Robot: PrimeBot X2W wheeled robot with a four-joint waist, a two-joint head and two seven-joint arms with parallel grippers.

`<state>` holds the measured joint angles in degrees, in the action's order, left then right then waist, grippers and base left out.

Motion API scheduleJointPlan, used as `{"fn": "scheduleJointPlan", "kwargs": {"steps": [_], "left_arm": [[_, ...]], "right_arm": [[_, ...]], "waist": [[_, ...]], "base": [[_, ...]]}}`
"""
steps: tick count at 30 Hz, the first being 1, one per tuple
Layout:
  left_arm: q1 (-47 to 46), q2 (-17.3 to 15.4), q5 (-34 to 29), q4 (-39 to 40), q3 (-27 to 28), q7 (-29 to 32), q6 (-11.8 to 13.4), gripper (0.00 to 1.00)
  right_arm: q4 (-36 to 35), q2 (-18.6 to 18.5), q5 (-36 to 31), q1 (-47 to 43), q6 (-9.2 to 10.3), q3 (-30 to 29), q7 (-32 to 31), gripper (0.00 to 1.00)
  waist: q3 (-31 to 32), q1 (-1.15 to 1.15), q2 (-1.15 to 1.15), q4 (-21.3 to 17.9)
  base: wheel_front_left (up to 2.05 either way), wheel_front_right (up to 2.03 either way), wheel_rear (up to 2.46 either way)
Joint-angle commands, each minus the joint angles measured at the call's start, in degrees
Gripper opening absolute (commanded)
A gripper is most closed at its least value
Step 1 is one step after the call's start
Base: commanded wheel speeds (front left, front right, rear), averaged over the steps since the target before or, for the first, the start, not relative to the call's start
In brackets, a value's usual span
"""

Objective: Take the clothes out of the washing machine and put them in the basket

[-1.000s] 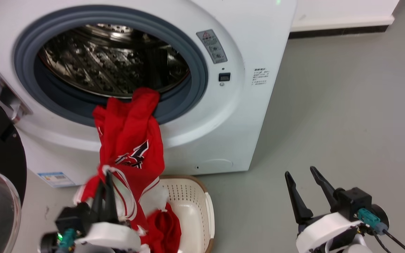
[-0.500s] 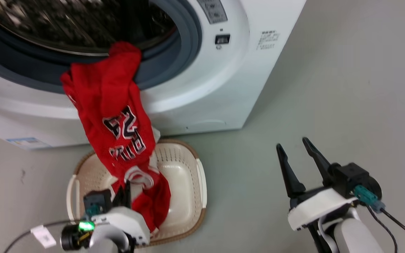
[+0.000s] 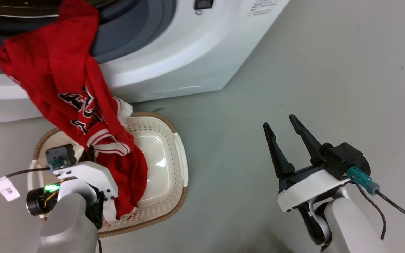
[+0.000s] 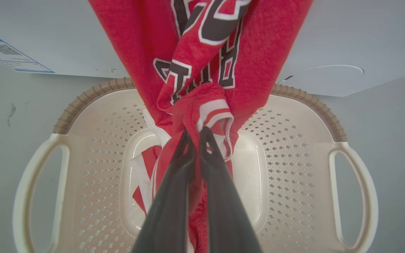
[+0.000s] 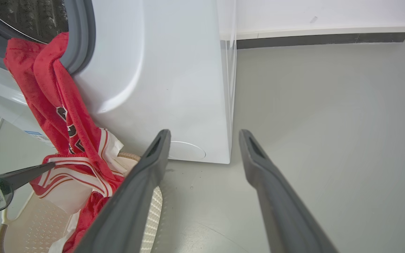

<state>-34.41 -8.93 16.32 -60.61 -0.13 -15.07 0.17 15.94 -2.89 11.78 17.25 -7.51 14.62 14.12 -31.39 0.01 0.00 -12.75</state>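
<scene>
A red jersey, the clothes (image 3: 65, 80), hangs from the washing machine's (image 3: 174, 59) grey porthole rim down into the cream basket (image 3: 179, 154) on the floor in front. Its lower end with white stripes lies bunched in the basket. My left gripper (image 4: 197, 130) is shut on a fold of the clothes (image 4: 202, 70) above the basket's rim; in the head view the fabric partly hides its fingers (image 3: 90, 154). My right gripper (image 3: 283, 128) hovers open and empty over the bare floor to the right, apart from the basket; its wrist view shows the clothes (image 5: 47, 105) at left.
The washing machine's front panel (image 5: 174, 70) stands right behind the basket. Grey floor (image 3: 311, 70) spreads to the right. A white wall base with a dark skirting (image 5: 322, 35) runs at the far back. Tagged cables trail from both wrists.
The head camera has tilted down, so the porthole slid to the top edge. My left gripper has come down with the clothes to above the basket. The right gripper stays open.
</scene>
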Motion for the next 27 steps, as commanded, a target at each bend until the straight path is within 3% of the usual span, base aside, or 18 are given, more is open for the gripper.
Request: {"fn": "scheduleJointPlan", "kwargs": {"steps": [1, 3, 4, 5, 10, 20, 27], "left_arm": [[-1.0, -0.4, 0.2, -0.6, 0.4, -0.1, 0.1, 0.16], [-1.9, -0.5, 0.5, -1.7, 0.9, -0.1, 0.0, 0.45], [-2.2, -0.7, 0.5, -2.0, 1.1, -0.1, -0.2, 0.8], [-2.5, -1.0, 0.6, -2.1, 1.4, -0.1, -0.2, 1.0], [0.2, -0.8, 0.2, 0.4, 2.5, -0.1, -0.7, 1.0], [11.5, 2.5, -2.7, 14.4, 6.2, -0.1, -1.4, 1.0], [11.9, 4.0, -5.5, 21.0, 7.2, -0.1, -1.9, 1.0]], "right_arm": [[0.3, 0.0, 0.4, 1.0, 0.04, 0.1, 0.5, 1.0], [0.7, 0.0, 0.6, 1.5, 0.04, 0.1, 0.6, 1.0], [0.9, 0.0, 0.8, 1.8, 0.04, 0.1, 0.7, 1.0], [1.0, 0.0, 0.9, 1.9, 0.04, 0.1, 0.8, 1.0], [2.6, 0.0, 1.0, 1.2, 0.04, 0.0, 1.0, 1.0], [4.3, 0.0, -0.3, -2.2, 0.04, -2.0, 1.1, 1.0], [3.6, 0.0, -1.2, -3.7, 0.04, -2.9, 0.9, 1.0]], "waist": [[-1.3, -0.01, 0.0, -1.1], [-1.6, -0.01, 0.0, -1.3], [-1.8, -0.01, 0.0, -1.3], [-1.8, -0.01, 0.0, -1.3], [0.7, -0.01, 0.0, -1.2], [10.8, -0.01, 0.0, 0.9], [13.2, -0.01, 0.0, 2.9]], "base": [[0.0, 0.0, 0.0], [0.0, 0.0, 0.0], [0.0, 0.0, 0.0], [0.0, 0.0, 0.0], [0.0, 0.0, 0.0], [0.0, 0.0, 0.0], [0.0, 0.0, 0.0]]}}
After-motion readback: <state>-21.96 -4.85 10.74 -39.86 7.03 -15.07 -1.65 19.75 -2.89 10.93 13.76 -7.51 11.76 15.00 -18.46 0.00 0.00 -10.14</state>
